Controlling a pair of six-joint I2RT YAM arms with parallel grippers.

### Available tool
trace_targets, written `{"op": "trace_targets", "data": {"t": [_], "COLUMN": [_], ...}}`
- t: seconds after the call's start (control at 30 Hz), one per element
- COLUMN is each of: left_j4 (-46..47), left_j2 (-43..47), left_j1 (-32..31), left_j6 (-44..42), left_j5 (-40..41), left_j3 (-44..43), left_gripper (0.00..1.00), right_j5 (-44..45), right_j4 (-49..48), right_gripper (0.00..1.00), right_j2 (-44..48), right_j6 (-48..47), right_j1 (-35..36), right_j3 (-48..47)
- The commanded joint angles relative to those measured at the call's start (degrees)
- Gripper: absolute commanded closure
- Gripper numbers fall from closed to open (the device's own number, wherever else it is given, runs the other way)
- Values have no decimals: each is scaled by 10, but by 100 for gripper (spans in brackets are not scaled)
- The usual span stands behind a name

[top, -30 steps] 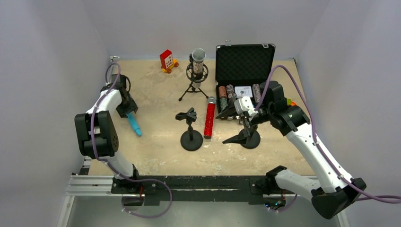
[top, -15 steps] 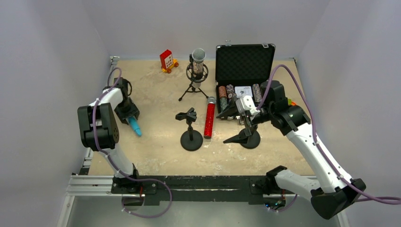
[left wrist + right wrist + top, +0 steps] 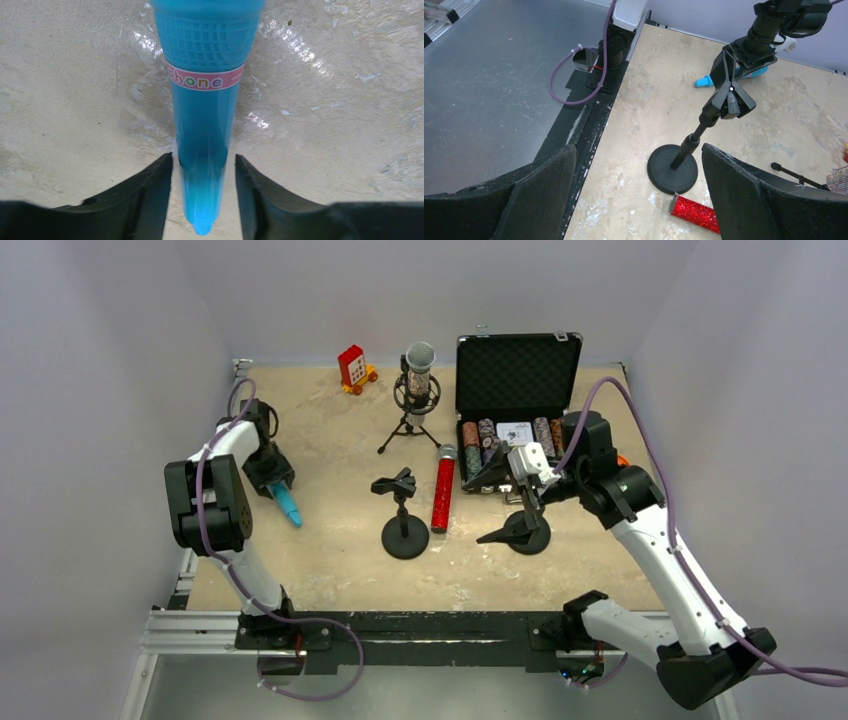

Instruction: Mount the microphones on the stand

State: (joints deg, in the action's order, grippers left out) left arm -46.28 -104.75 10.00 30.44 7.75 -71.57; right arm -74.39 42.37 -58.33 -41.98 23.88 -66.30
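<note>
The light-blue microphone (image 3: 288,505) lies on the table at the left. In the left wrist view it (image 3: 205,115) points away, its thin tail end between my fingers. My left gripper (image 3: 272,482) (image 3: 204,170) is open around that tail, with small gaps on both sides. The red-glitter microphone (image 3: 443,490) (image 3: 696,212) lies flat beside an empty round-base stand (image 3: 404,525) (image 3: 672,170) with a clip (image 3: 730,95) on top. The silver-glitter microphone (image 3: 419,368) sits upright in a tripod stand. My right gripper (image 3: 490,505) (image 3: 638,150) is wide open and empty, above the table, right of the red microphone.
A second round-base stand (image 3: 528,530) stands under my right wrist. An open black case (image 3: 515,360) with poker chips lies at the back right. A red toy (image 3: 352,368) sits at the back. The black rail (image 3: 594,115) runs along the table's near edge.
My left gripper has turned and settled over the blue microphone's tail. My right arm has drawn slightly to the right. The microphones and stands have not moved.
</note>
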Motion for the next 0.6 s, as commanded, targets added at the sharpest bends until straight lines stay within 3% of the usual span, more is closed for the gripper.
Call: {"op": "trace_targets", "data": {"t": [0.0,0.13,0.2,0.37,0.57], "left_j4": [-10,-14,-12,0,54], "left_j2": [-1,-6,-7,0,138], "left_j1": [3,4,4,5,5], "left_j6": [-7,-18,-17,-26,-42], "left_j5": [-14,-15,-16,-37,-50], "left_j3": [-15,-23,-25,-24,33], "left_gripper": [42,40,48,97,100], "right_j5": [-20,-19,-19,-11,11], "right_j4": [13,32,40,89,166], "right_gripper": [1,1,1,1,1], "right_j2": [11,12,13,13,-13], "right_j6": [-2,-11,-12,-32,-54], "right_j1": [-6,-14,-20,-24,-24], "right_j3": [-29,-47,-57,-94,-165]}}
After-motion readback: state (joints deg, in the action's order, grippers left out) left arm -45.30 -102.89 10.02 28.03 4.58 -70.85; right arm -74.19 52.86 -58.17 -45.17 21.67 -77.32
